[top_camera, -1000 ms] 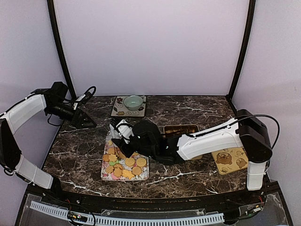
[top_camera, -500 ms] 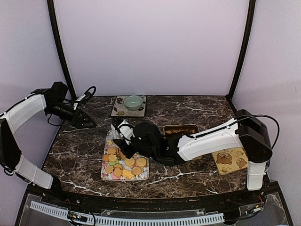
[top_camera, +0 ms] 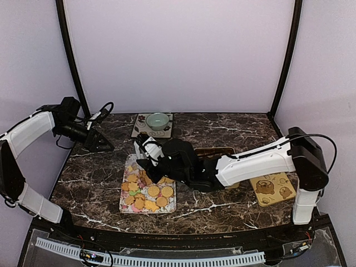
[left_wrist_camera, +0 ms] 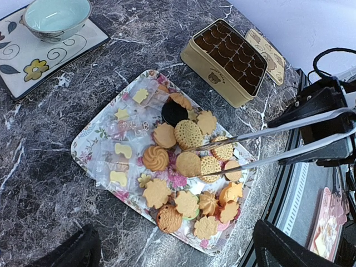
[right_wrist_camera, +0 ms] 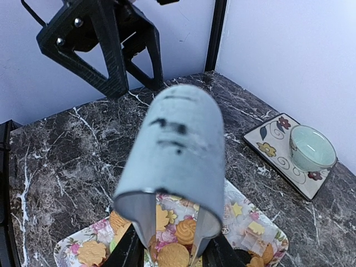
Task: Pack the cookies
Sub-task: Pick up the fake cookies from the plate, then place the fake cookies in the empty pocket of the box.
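Your right end effector (top_camera: 150,160) is clamped on the metal tongs (left_wrist_camera: 267,131), whose tips sit either side of a round golden biscuit. The cookies (left_wrist_camera: 188,133) lie heaped on the floral plate (left_wrist_camera: 89,150) at the counter's (top_camera: 222,211) left-centre, just left of the open tin (left_wrist_camera: 228,61). Your left end effector (top_camera: 97,142) hangs at the far left, fingers wide apart.

Right gripper (right_wrist_camera: 171,251) fingers press from both sides on metal tongs (right_wrist_camera: 178,150), whose blurred pale bend fills the centre and whose blades point down over the cookies (right_wrist_camera: 92,251) on a floral tray (right_wrist_camera: 266,232); blade tips cut off by the frame edge. Left gripper (right_wrist_camera: 136,83) hangs beyond over the marble table (right_wrist_camera: 67,150), jaws spread. A pale green bowl (right_wrist_camera: 312,147) sits on a patterned square plate (right_wrist_camera: 268,139), right of the tray and apart from it
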`<state>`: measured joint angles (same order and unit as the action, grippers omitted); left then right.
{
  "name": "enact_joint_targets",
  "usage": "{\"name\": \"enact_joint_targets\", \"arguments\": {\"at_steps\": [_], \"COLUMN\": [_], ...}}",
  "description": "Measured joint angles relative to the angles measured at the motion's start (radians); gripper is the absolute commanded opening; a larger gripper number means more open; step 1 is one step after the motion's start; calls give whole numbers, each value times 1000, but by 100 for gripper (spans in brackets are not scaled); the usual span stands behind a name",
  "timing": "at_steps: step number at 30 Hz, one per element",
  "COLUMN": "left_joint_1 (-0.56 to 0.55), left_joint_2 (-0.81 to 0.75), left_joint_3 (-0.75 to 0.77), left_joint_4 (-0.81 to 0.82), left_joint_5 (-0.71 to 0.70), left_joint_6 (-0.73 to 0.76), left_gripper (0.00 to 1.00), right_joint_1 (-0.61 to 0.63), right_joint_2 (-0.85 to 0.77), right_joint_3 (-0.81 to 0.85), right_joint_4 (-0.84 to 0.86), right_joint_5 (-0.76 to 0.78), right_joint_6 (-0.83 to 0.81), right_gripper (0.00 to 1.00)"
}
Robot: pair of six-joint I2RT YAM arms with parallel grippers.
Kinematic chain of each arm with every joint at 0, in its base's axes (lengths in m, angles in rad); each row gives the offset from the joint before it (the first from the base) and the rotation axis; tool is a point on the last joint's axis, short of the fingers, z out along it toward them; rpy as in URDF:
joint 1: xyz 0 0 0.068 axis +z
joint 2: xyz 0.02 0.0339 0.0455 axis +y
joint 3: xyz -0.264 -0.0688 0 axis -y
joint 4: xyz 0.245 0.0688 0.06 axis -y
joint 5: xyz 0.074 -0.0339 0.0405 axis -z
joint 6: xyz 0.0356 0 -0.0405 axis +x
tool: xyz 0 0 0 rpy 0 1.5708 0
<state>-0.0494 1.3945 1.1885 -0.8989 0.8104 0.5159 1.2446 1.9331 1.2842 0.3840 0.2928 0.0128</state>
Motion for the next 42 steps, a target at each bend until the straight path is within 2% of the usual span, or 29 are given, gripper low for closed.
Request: {"name": "enact_joint_targets", "arguments": {"at_steps": [9, 14, 19, 26, 36, 42], "left_joint_1": [0, 0, 0, 0, 0, 0], "left_joint_2": [0, 0, 0, 0, 1, 5], "left_joint_3": [0, 0, 0, 0, 0, 0], "left_joint_4": [-2, -2, -2, -2, -2, -2], "left_joint_5": [0, -3, -9, -10, -10, -10], "left_joint_6": [0, 0, 0, -1, -5, -5], "left_gripper": [98, 98, 98, 98, 98, 98], "right_joint_1": [-95, -202, -311, -414, -447, -451], "right_joint_2": [-270, -438, -535, -570, -528, -517], "right_joint_3": [-42, -182, -338, -439, -441, -439], "right_joint_4": [-21, -14, -58, -108, -92, -77], "right_joint_5": [0, 27, 56, 63, 34, 24], "right_joint_6": [-13, -14, -14, -15, -16, -17], "right_gripper": [28, 28, 28, 28, 29, 39]}}
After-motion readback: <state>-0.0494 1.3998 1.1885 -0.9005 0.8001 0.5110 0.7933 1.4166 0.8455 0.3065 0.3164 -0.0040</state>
